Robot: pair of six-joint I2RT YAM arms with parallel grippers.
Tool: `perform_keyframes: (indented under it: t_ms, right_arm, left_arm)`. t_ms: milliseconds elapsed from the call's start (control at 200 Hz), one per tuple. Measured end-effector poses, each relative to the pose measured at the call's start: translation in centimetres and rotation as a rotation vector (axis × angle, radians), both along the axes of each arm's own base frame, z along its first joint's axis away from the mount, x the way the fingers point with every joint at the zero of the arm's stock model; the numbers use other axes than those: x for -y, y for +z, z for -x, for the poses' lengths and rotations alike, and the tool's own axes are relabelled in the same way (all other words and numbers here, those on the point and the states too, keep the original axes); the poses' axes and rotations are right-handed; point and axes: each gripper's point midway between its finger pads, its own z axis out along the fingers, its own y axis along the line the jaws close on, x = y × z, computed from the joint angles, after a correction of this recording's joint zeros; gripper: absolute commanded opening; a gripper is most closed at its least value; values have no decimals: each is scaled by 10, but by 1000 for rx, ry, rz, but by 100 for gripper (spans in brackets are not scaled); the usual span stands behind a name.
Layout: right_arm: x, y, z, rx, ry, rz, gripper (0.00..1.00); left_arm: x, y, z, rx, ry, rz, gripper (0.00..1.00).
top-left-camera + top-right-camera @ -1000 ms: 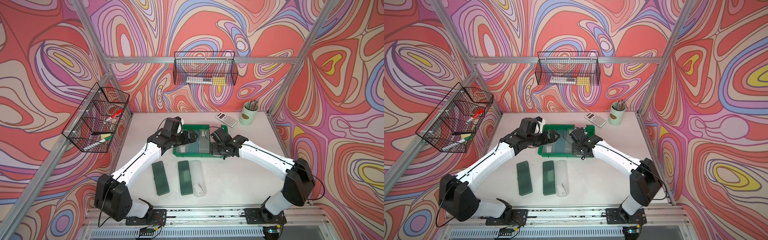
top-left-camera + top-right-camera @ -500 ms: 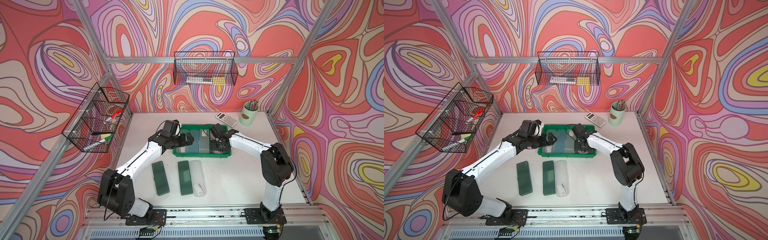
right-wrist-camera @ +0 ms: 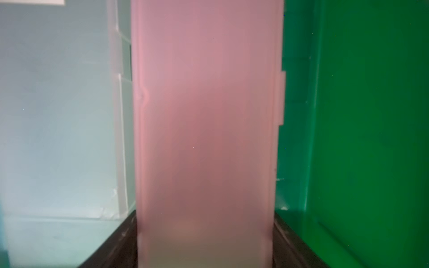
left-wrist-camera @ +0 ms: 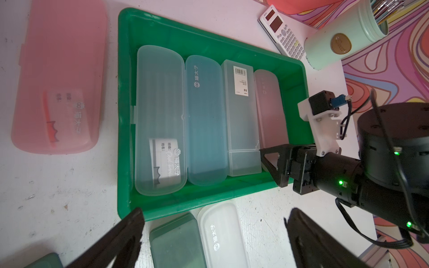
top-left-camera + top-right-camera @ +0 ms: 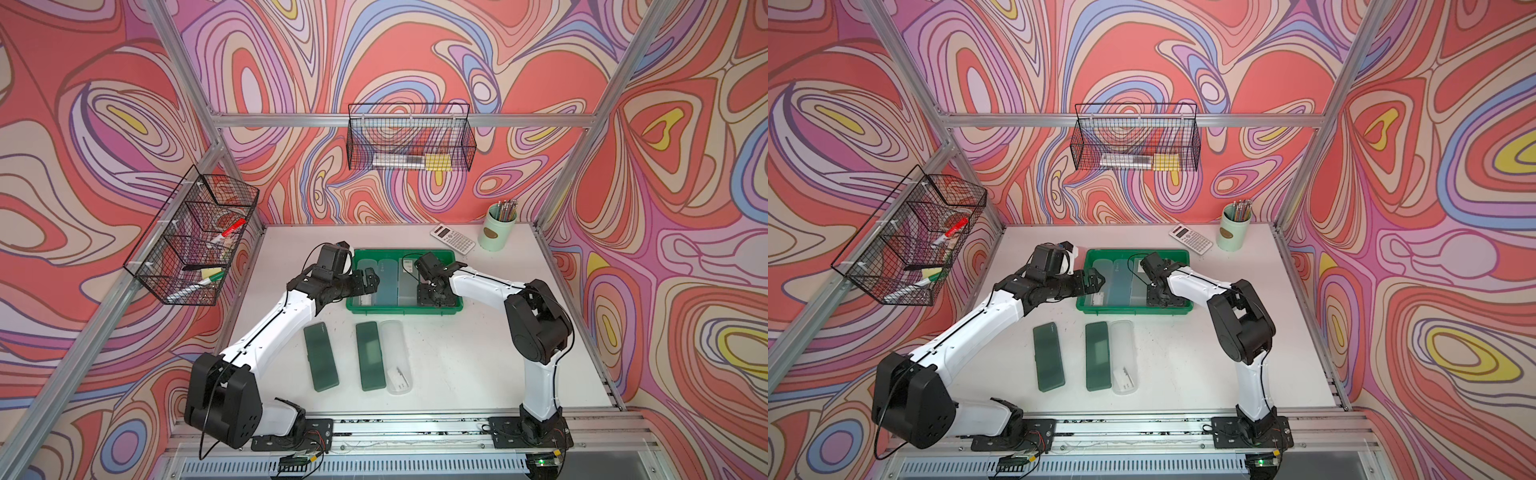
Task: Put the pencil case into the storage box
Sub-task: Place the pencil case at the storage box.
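The green storage box (image 5: 405, 311) (image 5: 1133, 309) (image 4: 125, 116) sits mid-table. It holds a clear case, a blue case, a clear rectangular case and a pink pencil case (image 4: 269, 111) (image 3: 206, 116) side by side. My right gripper (image 5: 432, 291) (image 5: 1160, 297) (image 3: 204, 243) is shut on the near end of the pink pencil case, low in the box beside its right wall (image 3: 348, 116). My left gripper (image 5: 368, 282) (image 5: 1092, 282) (image 4: 214, 218) hangs open and empty above the box's left near corner.
Another pink case (image 4: 58, 76) lies on the table left of the box. Two dark green cases (image 5: 321, 357) (image 5: 369, 355) and a clear case (image 5: 397, 357) lie in front. A calculator (image 5: 452, 237) and pencil cup (image 5: 496, 227) stand back right. Wire baskets (image 5: 409, 141) (image 5: 195, 237) hang on the walls.
The right arm's elbow has risen and swung in toward the box, while its gripper stays at the box's right side. The left gripper has drawn back slightly to the left.
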Motion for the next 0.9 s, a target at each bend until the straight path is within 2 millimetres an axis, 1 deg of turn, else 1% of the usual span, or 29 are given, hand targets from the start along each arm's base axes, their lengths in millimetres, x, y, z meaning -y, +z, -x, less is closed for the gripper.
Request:
perform_keyframes:
  t_ms: [65,175,310,406,486,601,691,786,901]
  right_arm:
    - [-1,0,-1,3,1,-5,85]
    - [-3,1,-2,5,8,-13,87]
    - [-5,2,-3,9,16,-25,89]
    - [-11,10,-5,30,33,-61,90]
    - [-18,25,-8,64,51,-110,90]
    - [-29,53,-13,129,73,-179,90]
    - [-32,71,-14,173,81,-217,90]
    - [-29,88,-10,213,83,-240,90]
    - [-21,118,3,282,80,-276,89]
  left_arm:
    - [-1,-3,2,-7,0,-2,99]
    - [-3,-11,5,-23,5,-7,100]
    - [-12,-34,16,-70,35,-29,99]
    - [-18,-48,26,-103,59,-37,99]
    - [-25,-51,35,-107,81,-39,99]
    - [-32,-43,39,-77,105,-31,99]
    - [-38,-40,41,-62,121,-31,99]
    - [-43,-44,44,-65,131,-34,99]
    - [-38,-54,47,-96,94,-32,99]
